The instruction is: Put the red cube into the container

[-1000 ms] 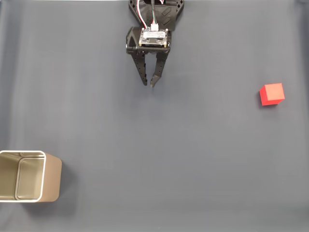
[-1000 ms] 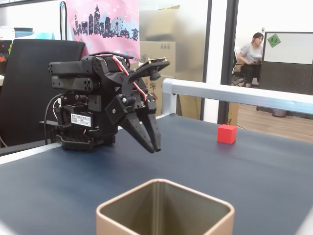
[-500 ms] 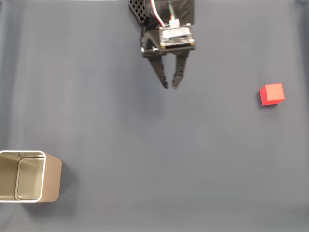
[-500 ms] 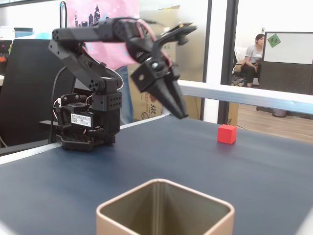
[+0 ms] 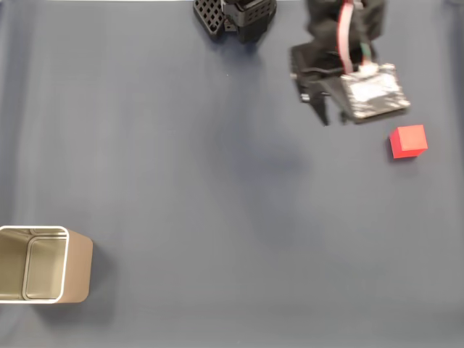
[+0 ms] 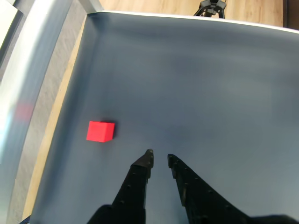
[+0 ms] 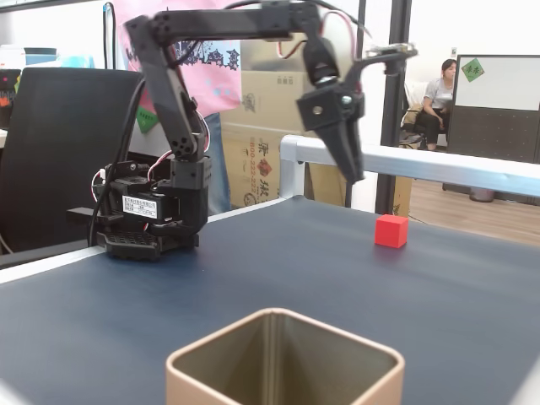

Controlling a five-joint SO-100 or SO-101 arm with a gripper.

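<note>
Counter (image 5: 217, 217): dark blue-grey surface, carrying all items. Container (image 5: 43, 264): upright near the lower left corner in the top-down fixed view, hollow, nothing inside, well apart from everything else. End effector (image 6: 159, 158): raised above the counter, pointing downward, fingers nearly together with a narrow gap, gripping nothing. Red cube (image 6: 100, 131): resting on the counter near its railed edge, untouched. In the wrist view the cube lies to the left of the fingertips and slightly ahead, near but apart. Judgement: the coming move requires a sideways shift toward the cube, wider opening, then descent.
</note>
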